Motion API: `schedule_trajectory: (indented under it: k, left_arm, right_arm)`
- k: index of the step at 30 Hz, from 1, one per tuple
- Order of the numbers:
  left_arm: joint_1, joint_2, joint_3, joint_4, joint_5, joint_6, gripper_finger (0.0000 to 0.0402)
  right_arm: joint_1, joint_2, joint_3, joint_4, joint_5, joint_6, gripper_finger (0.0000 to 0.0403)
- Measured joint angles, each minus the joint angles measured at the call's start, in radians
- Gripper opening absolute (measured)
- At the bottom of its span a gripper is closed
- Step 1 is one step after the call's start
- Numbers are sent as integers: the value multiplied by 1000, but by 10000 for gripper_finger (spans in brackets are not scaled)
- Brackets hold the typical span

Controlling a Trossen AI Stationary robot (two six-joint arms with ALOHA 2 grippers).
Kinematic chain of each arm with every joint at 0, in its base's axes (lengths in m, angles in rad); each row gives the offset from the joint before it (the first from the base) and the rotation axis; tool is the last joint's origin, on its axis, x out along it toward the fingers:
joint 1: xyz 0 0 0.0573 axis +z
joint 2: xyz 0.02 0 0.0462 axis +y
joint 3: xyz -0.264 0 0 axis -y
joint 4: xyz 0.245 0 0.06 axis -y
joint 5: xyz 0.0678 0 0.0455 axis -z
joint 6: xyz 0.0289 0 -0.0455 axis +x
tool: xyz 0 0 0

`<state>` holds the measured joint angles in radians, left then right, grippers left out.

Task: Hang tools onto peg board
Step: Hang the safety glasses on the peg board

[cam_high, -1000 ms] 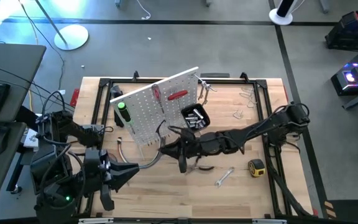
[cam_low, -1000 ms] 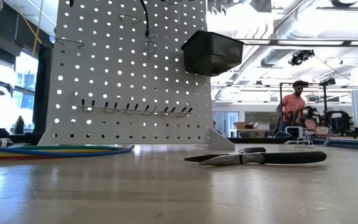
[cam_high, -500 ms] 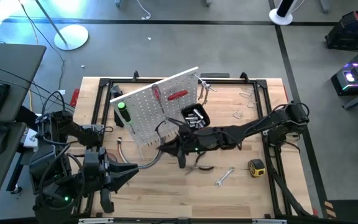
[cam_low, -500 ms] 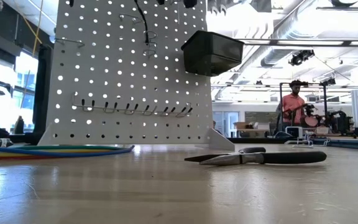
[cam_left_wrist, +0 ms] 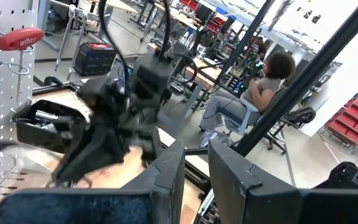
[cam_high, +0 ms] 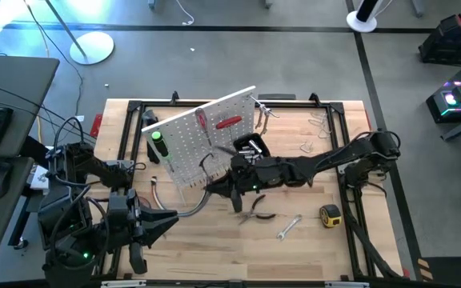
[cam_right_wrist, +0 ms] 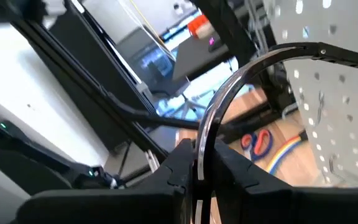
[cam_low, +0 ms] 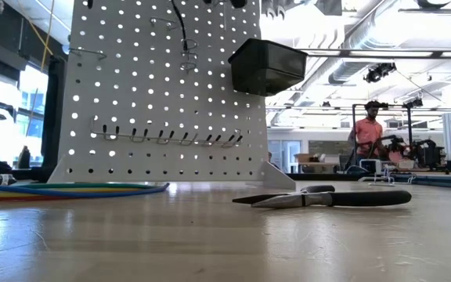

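Note:
The white peg board (cam_high: 202, 140) stands upright mid-table with a black bin (cam_high: 250, 150) and red- and green-handled screwdrivers (cam_high: 157, 142) on it. My right gripper (cam_high: 218, 186) reaches in from the right, just in front of the board, shut on a curved silver tool with a black end (cam_right_wrist: 229, 93). Black-handled pliers (cam_low: 327, 198) lie flat on the table below that arm. My left gripper (cam_left_wrist: 196, 163) waits at the near left, a narrow gap between its fingers, with nothing in it. My right gripper pinches the tool's silver end (cam_right_wrist: 199, 144) between its two fingers. The fingers come about level from the table's right. The strip rises out of the hold and arcs over to its black end (cam_right_wrist: 340, 56) beside the board, clear of the table.
A silver wrench (cam_high: 288, 228) and a yellow tape measure (cam_high: 330, 214) lie near the right front. Metal clamps (cam_high: 306, 146) rest at the far right. A bundle of coloured cables (cam_low: 61, 188) curves along the board's foot. A black frame (cam_high: 350, 160) rims the table.
My right gripper has moved a little toward the table's far edge, closer to the board and its bin, still holding the curved tool clear of the table.

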<state>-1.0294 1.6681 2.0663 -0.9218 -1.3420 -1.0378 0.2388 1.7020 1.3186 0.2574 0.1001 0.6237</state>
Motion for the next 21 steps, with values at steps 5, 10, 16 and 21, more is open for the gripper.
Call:
schedule_trajectory:
  k: [5, 10, 16, 21]
  left_arm:
    - [0, 0, 0, 0, 0, 0, 65]
    - [0, 0, 0, -1, -3, 2, 65]
    - [0, 0, 0, -2, -6, 11, 65]
    - [2, 0, 0, -2, -7, 21, 65]
  right_arm:
    - [-24, -42, 1, -6, 0, -9, 32]
    - [-44, -53, 1, -18, -38, 4, 32]
    - [-34, -53, 1, -56, -54, -11, 32]
    - [-22, -53, 1, -108, -71, -22, 32]
